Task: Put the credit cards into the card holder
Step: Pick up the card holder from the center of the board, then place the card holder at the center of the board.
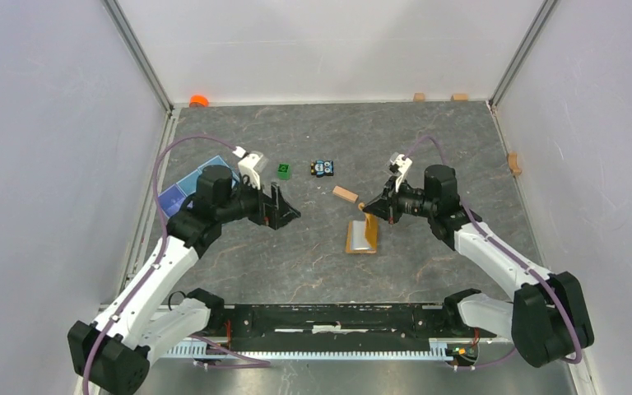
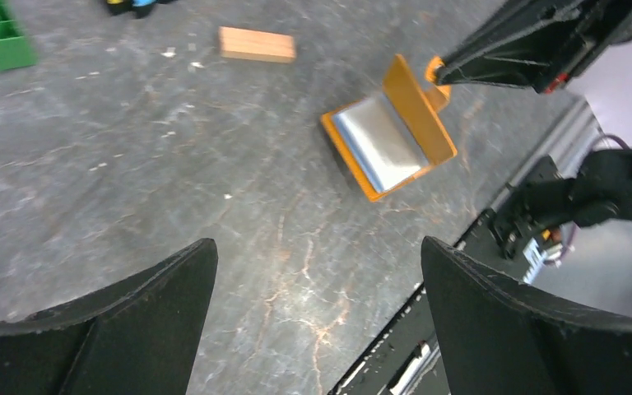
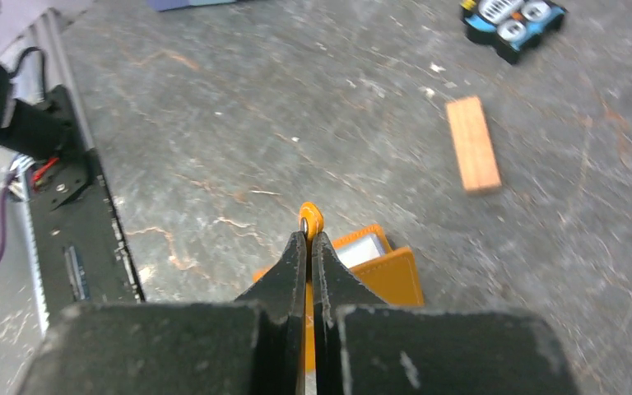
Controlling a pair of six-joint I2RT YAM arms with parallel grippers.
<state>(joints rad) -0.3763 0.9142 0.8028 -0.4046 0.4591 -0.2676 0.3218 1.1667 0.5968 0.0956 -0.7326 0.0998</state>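
The orange card holder (image 1: 362,239) lies on the table right of centre. Its flap stands up and its pale glossy inside shows. It also shows in the left wrist view (image 2: 415,115) and the right wrist view (image 3: 383,280). My right gripper (image 1: 365,207) is shut on the round snap tab at the flap's edge and holds the flap raised (image 3: 309,234). My left gripper (image 1: 290,213) is open and empty, above the table to the left of the holder (image 2: 319,247). No loose credit card shows in any view.
A wooden block (image 1: 345,194) lies just behind the holder. A small toy owl (image 1: 322,169) and a green brick (image 1: 283,170) lie further back. A light blue divided tray (image 1: 202,167) sits at the left, behind my left arm. Small items line the back wall.
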